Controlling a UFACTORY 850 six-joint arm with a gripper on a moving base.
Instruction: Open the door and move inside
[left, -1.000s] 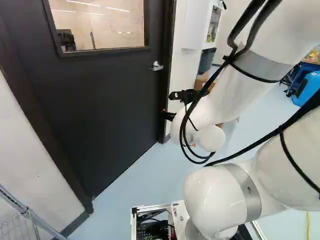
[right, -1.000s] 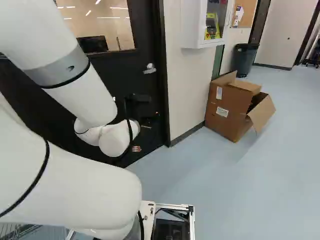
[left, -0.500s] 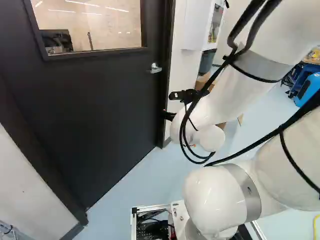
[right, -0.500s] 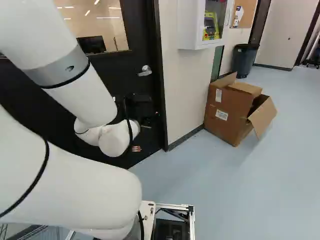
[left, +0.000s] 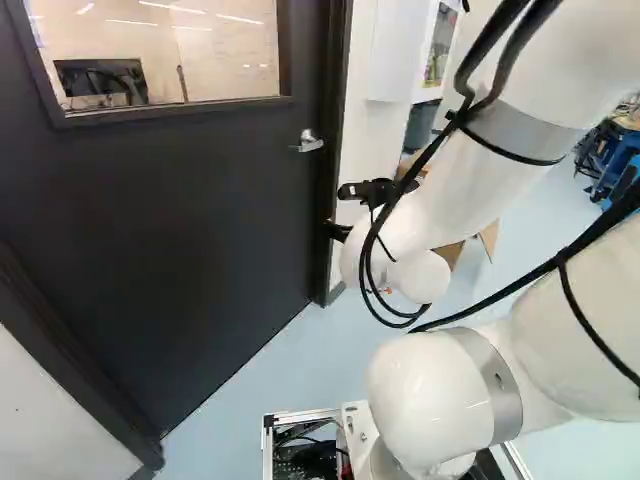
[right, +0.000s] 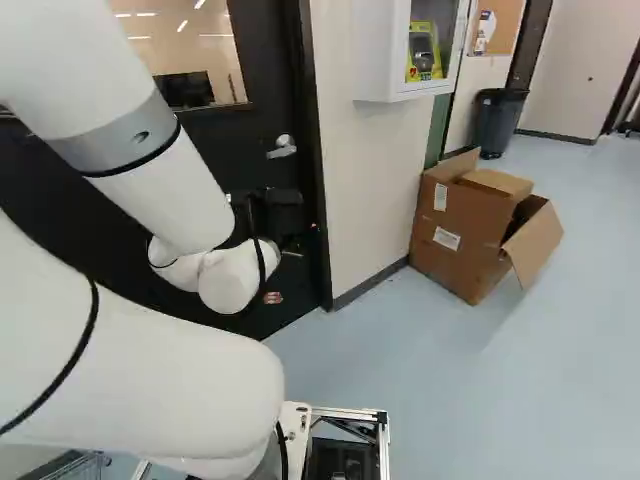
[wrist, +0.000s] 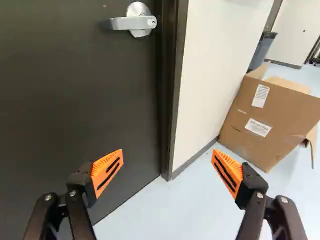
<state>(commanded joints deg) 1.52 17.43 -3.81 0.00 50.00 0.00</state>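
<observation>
My pincer (wrist: 168, 153) stands wide open and holds nothing, while the silver lever handle (wrist: 131, 23) is ahead of it, on the dark closed door (left: 200, 210), just beside the door frame (wrist: 172, 90). I expect this lever to be stiff, smooth and sprung, so I should take it near the free end and press down. The door itself is probably heavy, asking slow force.

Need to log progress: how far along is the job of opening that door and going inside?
Early on. Done, it seems: only the approach, with the arm reaching toward the door. In hand: lining up, probably; the pincer is open, holding nothing, with the handle ahead, untouched. Left: work the handle, open the door, which sits shut in its frame, and drive inside.
</observation>
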